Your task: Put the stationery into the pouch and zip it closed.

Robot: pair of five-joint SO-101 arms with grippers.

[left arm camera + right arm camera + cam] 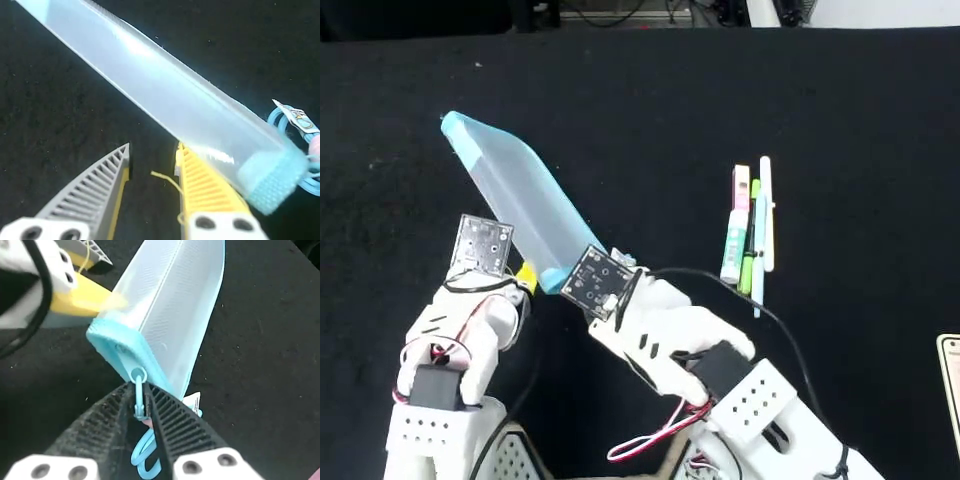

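**None of the stationery (750, 240) is in the pouch (515, 195) yet**

Two claws sit at the pouch's near end, low in the high view. Your right claw (139, 392) is pinched tight on the zip pull (137, 385), right at the pouch's blue end corner. Your left claw (152, 150) stands part open with nothing between its fingers. Its yellow finger (205, 195) lies against the pouch's long side, and the grey one is clear of it.

From there the pouch runs diagonally toward the upper left of the high view, on the black table (650, 90). You can see nothing through its frosted wall, so I judge it empty. Whether the zip is open or closed, the views don't settle.

Farther off, at centre right of the high view, the stationery lies in a tight bundle of pens and markers. It is well apart from the pouch and from both claws.

So you're near the start. By my reading, the step in hand is working the zip with the right claw while the left steadies the pouch. Left to do: load every piece, then zip the pouch closed.
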